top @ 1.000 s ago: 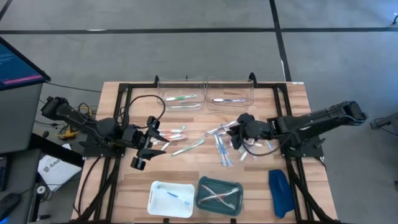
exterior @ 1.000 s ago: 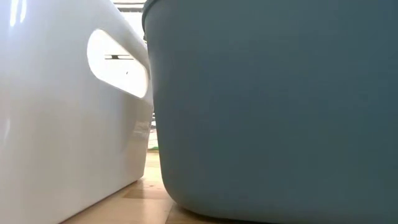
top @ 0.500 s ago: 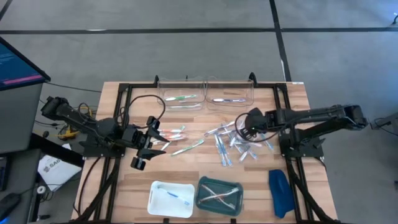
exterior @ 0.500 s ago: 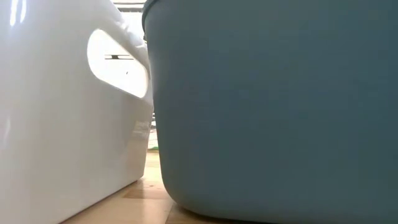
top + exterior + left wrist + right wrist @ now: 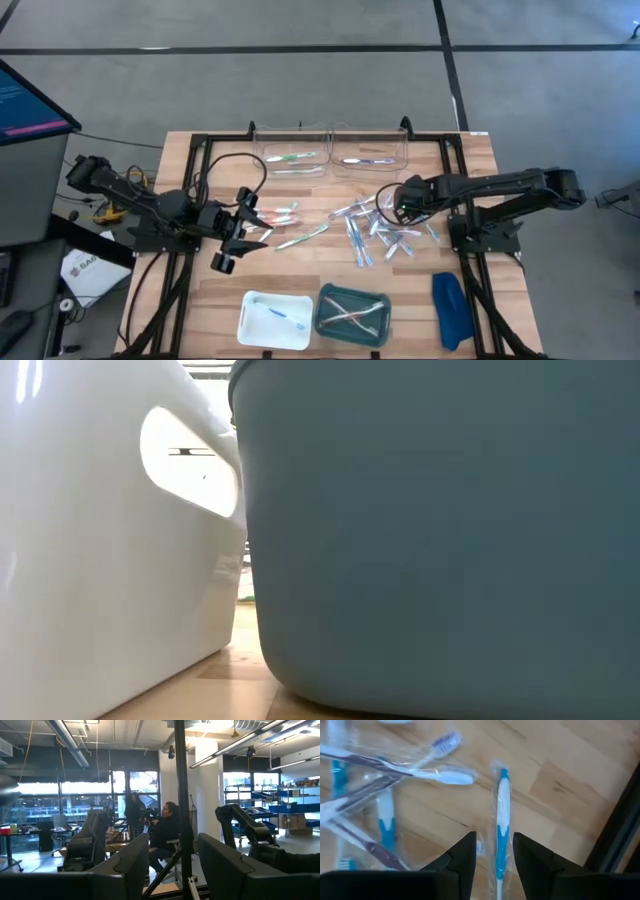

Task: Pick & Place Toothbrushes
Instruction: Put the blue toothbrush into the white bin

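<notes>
Toothbrushes (image 5: pixel 372 228) are seen scattered mid-table, one wrapped brush (image 5: pixel 501 820) lying between the spread fingers of the right gripper (image 5: pixel 495 850), judged light, stiff, slippery in its film, and best pinched across the handle's middle.

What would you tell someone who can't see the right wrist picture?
The right arm's two dark fingers stand open around a clear-wrapped blue and white toothbrush on the wooden table. More wrapped toothbrushes lie crossed in a pile beside it.
</notes>
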You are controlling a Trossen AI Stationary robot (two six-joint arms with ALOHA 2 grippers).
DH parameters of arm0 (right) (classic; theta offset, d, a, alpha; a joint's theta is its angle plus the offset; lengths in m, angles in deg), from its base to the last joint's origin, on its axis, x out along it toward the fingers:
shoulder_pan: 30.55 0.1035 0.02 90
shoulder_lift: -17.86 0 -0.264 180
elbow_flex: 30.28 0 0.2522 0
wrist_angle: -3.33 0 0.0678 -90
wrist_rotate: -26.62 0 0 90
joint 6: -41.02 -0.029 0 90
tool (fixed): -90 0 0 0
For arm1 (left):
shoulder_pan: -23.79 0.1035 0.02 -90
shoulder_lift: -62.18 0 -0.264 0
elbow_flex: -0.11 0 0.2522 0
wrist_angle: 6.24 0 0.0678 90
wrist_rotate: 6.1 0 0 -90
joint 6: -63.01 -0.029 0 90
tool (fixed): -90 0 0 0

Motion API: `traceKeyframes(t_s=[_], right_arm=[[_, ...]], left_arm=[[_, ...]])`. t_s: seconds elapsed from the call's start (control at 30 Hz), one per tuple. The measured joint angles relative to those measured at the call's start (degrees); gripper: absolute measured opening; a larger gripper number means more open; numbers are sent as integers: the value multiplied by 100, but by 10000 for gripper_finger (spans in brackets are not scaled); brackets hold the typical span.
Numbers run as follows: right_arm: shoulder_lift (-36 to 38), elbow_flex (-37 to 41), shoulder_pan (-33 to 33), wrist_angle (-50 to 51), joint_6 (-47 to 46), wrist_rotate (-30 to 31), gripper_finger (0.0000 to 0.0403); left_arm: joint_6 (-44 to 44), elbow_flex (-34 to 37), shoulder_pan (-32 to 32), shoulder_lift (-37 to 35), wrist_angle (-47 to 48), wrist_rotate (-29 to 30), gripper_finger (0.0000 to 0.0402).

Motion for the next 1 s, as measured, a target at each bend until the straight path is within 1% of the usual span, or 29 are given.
traceKeyframes(t_s=[0.2, 0.47, 0.7, 0.87, 1.0], right_arm=[[-389, 99, -266, 13, -43, -83, 133], [-861, 102, -560, -42, 87, -114, 169], [-1217, 102, -800, -588, 490, -404, 195], [-1399, 108, -939, -579, 566, -439, 200], [-1437, 293, -1163, -786, 749, -711, 192]], left_arm=[[0, 0, 1, 0, -11, 0, 163], [0, 0, 1, 0, -13, 0, 163], [4, 0, 0, 0, -13, 0, 163], [17, 0, 0, 0, -7, 0, 163], [19, 0, 0, 0, 13, 0, 163]])
